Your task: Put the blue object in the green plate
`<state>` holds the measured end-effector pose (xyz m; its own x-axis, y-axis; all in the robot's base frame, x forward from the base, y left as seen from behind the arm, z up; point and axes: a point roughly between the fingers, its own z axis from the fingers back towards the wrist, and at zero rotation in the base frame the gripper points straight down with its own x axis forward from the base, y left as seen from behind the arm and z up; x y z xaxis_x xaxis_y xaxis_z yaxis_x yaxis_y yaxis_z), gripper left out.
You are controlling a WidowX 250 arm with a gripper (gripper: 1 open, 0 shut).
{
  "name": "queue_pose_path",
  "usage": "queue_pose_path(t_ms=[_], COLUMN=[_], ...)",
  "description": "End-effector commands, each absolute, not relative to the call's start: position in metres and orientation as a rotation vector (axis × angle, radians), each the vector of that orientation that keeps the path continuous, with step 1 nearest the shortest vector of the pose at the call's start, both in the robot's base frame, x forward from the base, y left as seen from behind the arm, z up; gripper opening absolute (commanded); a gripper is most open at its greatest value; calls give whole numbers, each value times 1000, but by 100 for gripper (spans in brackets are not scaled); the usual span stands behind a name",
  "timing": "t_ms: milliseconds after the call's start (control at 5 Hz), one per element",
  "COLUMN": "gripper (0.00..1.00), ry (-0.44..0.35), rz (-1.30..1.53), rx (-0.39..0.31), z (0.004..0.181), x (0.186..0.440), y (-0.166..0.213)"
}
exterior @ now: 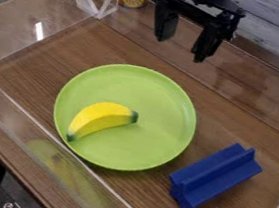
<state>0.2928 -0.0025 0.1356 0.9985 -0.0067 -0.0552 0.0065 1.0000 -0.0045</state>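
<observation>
Blue block (pixel 215 178) on table, R of green plate (pixel 149 143); banana (pixel 103 122) on plate; hand (pixel 186 40) wide.

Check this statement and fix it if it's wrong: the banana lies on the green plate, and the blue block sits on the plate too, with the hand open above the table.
The blue block is not on the green plate; the camera view shows it on the table beside the plate. The rest is right.
</observation>
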Motion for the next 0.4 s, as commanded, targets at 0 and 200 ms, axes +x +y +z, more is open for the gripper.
queue_pose_path(t_ms=[0, 200], gripper=[100, 100], ry=[75, 69], rz=[-28, -49], rx=[-5, -10], z=[124, 123], x=[292, 274], y=[-6, -28])
